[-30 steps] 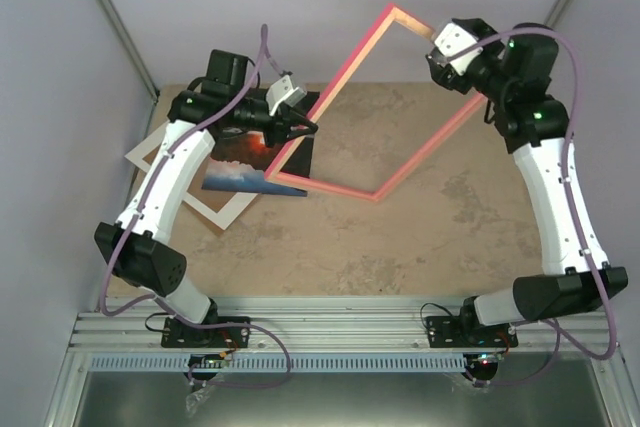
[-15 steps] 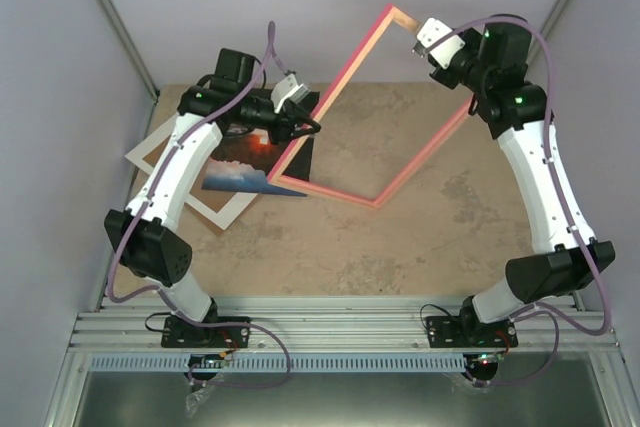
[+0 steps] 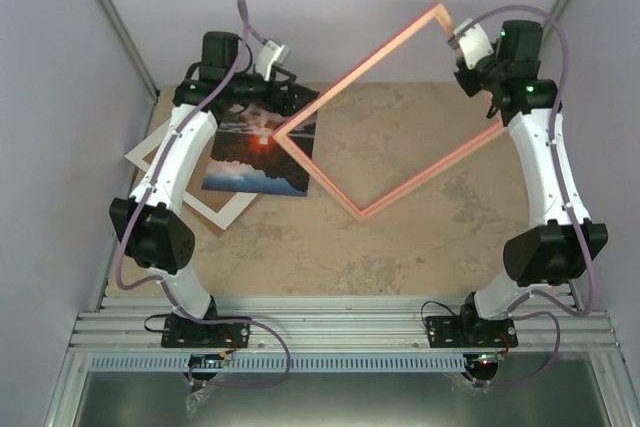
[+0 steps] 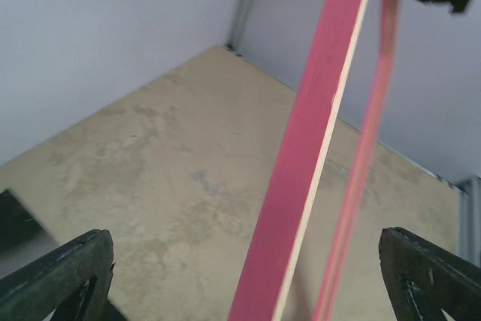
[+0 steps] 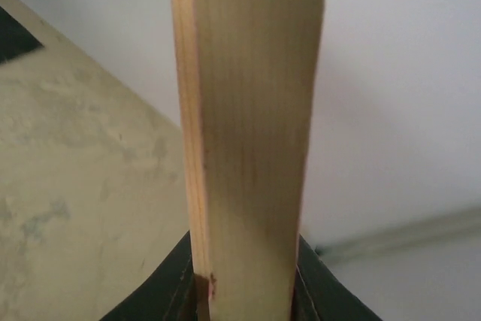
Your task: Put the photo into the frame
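Working over the tan table (image 3: 420,237): the frame (image 3: 356,70) hangs in the air above it, tipped up on a corner, clear of the surface. We judge it light and stiff but lanky. Its rails are thin wood, so a pinch at one corner lets it swing and twist. Better to hold it mid-rail or on two rails, pads on the flat faces.

The white mat (image 3: 228,212) lies at the table's left side. The photo (image 3: 262,152) lies face up, partly on that mat. It looks thin, glossy and bendy, probably slippery and hard to lift off a flat surface, so we'd take it by an edge.

In the top view the frame's left corner sits over the photo, so lowering it blind could scuff the print.

The right gripper (image 3: 458,35) is clamped on the frame's short right rail near the top corner. The left gripper (image 3: 292,102) gapes wide, with a rail between its jaws but not touching them.
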### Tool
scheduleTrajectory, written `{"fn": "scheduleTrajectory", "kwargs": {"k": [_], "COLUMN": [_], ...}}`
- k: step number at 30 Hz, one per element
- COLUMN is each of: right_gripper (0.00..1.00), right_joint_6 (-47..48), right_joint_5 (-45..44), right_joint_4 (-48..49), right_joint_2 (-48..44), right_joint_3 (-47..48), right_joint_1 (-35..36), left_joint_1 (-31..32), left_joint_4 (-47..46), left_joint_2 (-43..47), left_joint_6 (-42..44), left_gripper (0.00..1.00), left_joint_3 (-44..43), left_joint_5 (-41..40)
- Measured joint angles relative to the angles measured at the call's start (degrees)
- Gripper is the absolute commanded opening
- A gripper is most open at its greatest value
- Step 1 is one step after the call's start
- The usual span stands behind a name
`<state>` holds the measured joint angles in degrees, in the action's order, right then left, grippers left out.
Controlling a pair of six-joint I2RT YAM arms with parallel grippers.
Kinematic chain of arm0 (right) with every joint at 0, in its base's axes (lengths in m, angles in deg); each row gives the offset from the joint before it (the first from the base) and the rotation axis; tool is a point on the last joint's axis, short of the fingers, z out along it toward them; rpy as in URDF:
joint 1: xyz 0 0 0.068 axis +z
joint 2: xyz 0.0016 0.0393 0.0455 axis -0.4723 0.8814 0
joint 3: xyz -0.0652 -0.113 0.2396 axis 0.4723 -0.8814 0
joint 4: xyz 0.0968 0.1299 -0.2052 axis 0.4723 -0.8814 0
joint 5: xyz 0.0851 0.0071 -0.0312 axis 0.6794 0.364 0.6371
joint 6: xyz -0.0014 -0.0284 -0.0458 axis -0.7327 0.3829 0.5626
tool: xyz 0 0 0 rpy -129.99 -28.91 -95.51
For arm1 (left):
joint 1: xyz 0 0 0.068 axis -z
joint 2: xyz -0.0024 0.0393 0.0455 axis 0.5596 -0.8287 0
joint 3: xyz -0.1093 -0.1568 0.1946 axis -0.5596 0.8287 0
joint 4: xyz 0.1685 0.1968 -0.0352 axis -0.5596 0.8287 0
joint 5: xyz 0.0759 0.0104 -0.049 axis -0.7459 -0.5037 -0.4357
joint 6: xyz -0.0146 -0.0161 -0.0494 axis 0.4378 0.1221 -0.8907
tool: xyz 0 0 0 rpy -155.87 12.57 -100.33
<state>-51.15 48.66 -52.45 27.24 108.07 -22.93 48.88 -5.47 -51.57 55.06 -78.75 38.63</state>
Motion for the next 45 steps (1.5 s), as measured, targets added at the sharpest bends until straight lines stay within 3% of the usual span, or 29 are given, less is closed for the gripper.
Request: {"fn": "scheduleTrajectory", "kwargs": {"k": [10,19,31,45], "right_gripper": [0.0,0.0,0.03,0.11], "right_joint_6": [-18.95,-28.24,-30.77,-29.09], "right_joint_5": [0.9,2.84,3.74,4.59], "right_joint_4": [-8.81,-10.36,-10.4,-11.65], "right_joint_2": [4.55,9.73,23.34,27.34], "right_joint_3": [-11.06,-25.46,-24.26,-18.53], "right_joint_1": [-16.46,-18.4,-20.85,-20.9], "left_joint_1": [-3.96,-4.7,-5.07,-8.09], "left_joint_4": [-9.62,-13.81,-15.04,-16.37], "left_joint_2": [-2.89,-3.23,-3.32,-1.95], "left_joint_6": [-12.02,-18.25,-19.37,-21.62], "left_gripper": [0.99,0.99,0.99,0.99], "left_joint_3": [1.86,12.09,19.96,28.57], "left_joint_5": [-6.58,-10.82,-16.9,-18.34]}}
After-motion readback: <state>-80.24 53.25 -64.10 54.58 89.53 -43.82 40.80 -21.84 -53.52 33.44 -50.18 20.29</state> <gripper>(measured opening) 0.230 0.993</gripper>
